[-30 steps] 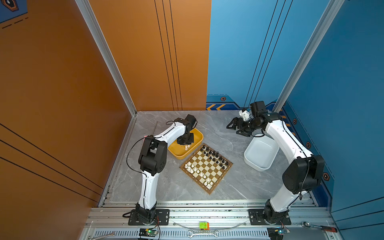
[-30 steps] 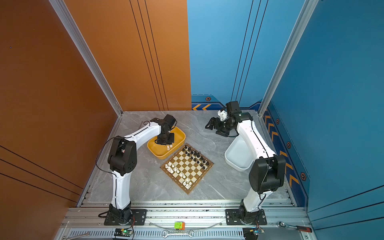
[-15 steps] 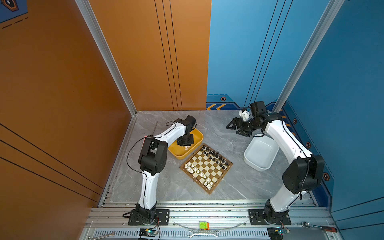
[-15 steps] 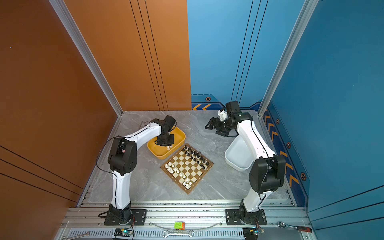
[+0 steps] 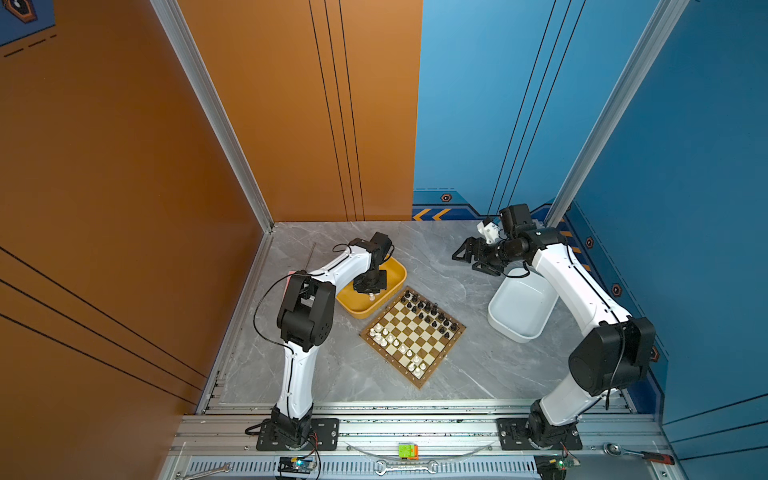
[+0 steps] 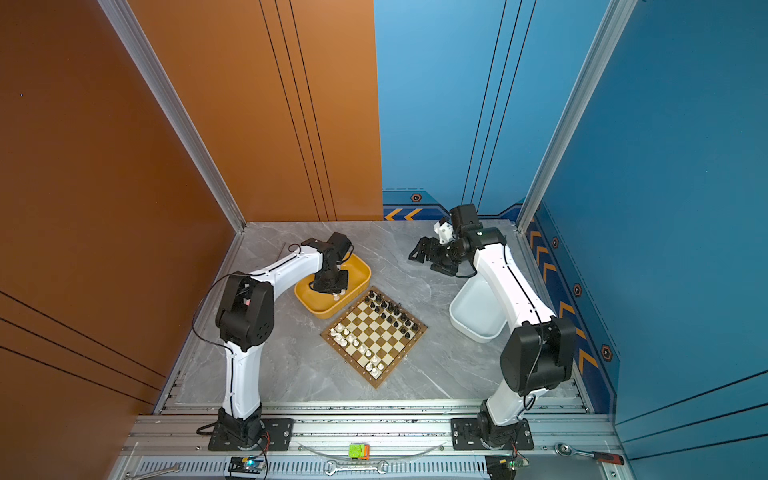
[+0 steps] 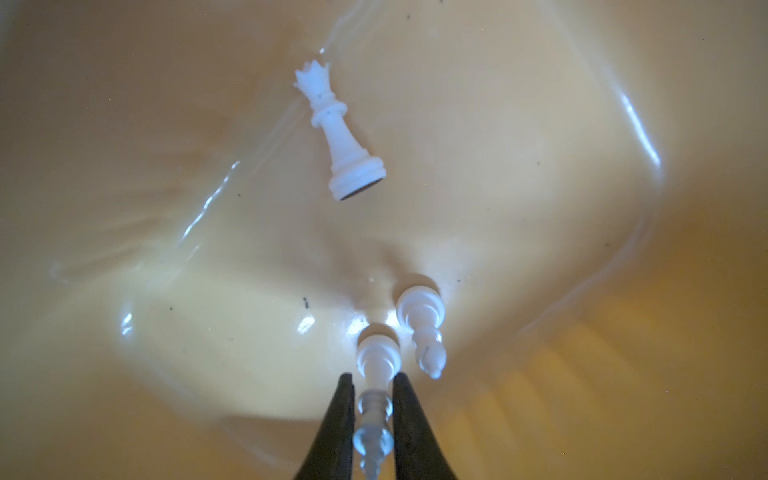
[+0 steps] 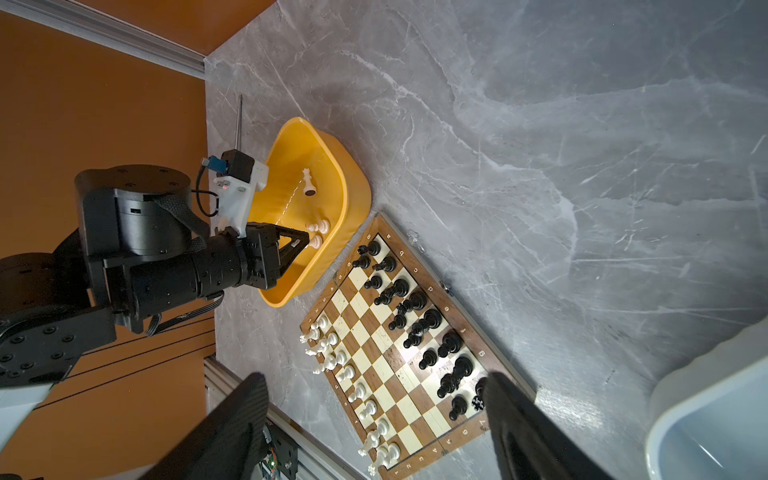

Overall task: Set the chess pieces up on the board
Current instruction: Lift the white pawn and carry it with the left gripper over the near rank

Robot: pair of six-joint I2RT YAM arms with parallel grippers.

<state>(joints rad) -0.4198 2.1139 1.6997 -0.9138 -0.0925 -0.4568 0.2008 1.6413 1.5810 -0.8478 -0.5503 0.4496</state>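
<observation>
The board [image 5: 415, 337] [image 6: 376, 332] [image 8: 395, 345] lies mid-table, with white chess pieces [image 5: 380, 336] along its near-left edge and black ones [image 5: 432, 316] along its far-right edge. My left gripper [image 5: 371, 291] [image 6: 336, 291] [image 7: 372, 376] reaches down into the yellow tray [image 5: 361, 312] [image 8: 357, 187] and is shut on an upright white piece [image 7: 374, 399]. A second white piece [image 7: 424, 328] stands right beside it. A white queen [image 7: 338, 133] [image 8: 308, 183] lies on its side farther off in the tray. My right gripper [image 5: 467, 255] [image 6: 424, 251] [image 8: 374, 378] hovers open and empty at the back right.
A white tray [image 5: 519, 307] [image 6: 473, 316] [image 8: 706, 415] sits right of the board under the right arm. A thin metal rod [image 5: 311, 253] lies by the left wall. Wrenches [image 5: 405, 467] and a green-orange block [image 5: 408, 451] lie on the front rail.
My left gripper's jaws have closed on the white piece in the yellow tray. My right arm has shifted a little, its elbow moving outward.
</observation>
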